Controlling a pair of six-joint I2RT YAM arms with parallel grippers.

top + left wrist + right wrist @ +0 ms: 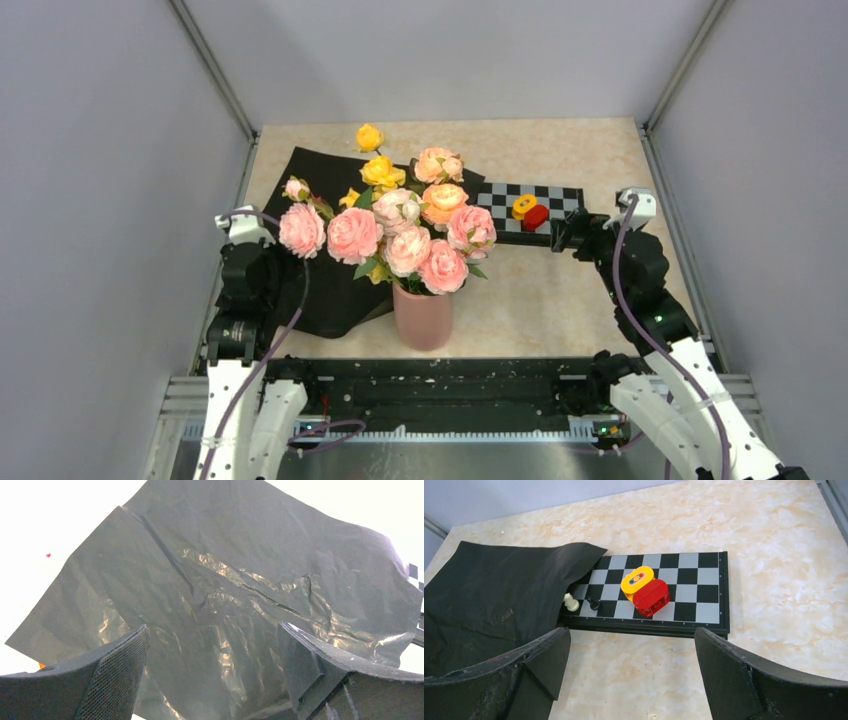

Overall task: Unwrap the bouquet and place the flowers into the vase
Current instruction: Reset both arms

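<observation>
Near the worktop's (560, 290) front edge we see the flowers (410, 225) standing in the vase (423, 315), black wrapping paper (330, 290) spread flat behind. Left claw (211, 630) and right claw (631, 632) both gape wide, empty. Looks finished to us.

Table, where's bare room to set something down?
Biggest bare patch: near right of the table, bordered by the vase, the chessboard and the right arm. A narrower strip lies behind the chessboard along the back wall. The left half is crowded: black wrapping paper covers it, flowers overhanging.
</observation>
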